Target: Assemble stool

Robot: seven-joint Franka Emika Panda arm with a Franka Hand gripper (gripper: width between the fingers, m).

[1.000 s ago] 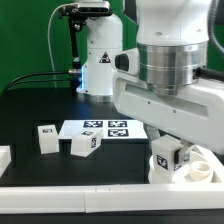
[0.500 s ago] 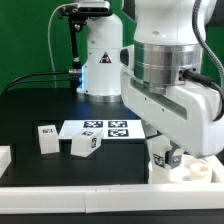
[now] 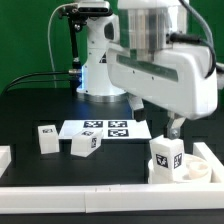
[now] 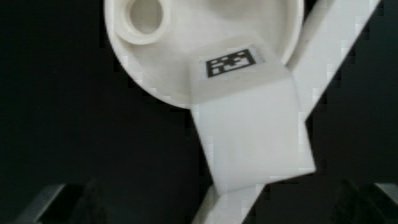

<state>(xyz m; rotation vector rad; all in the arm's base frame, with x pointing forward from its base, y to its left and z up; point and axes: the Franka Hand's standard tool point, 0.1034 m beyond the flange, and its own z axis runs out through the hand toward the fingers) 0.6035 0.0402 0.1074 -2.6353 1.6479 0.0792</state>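
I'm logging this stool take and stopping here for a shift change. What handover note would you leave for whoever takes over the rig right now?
Jaws: open, above the upright leg, holding nothing.
Parts: the upright leg stands on the seat disc at the exterior view's right. Two loose legs lie on the table by the marker board, toward the exterior view's left: one and another.
Done: one leg is placed on the seat disc; whether it is fully seated cannot be told.
Left: fit the two loose legs, probably one at a time.
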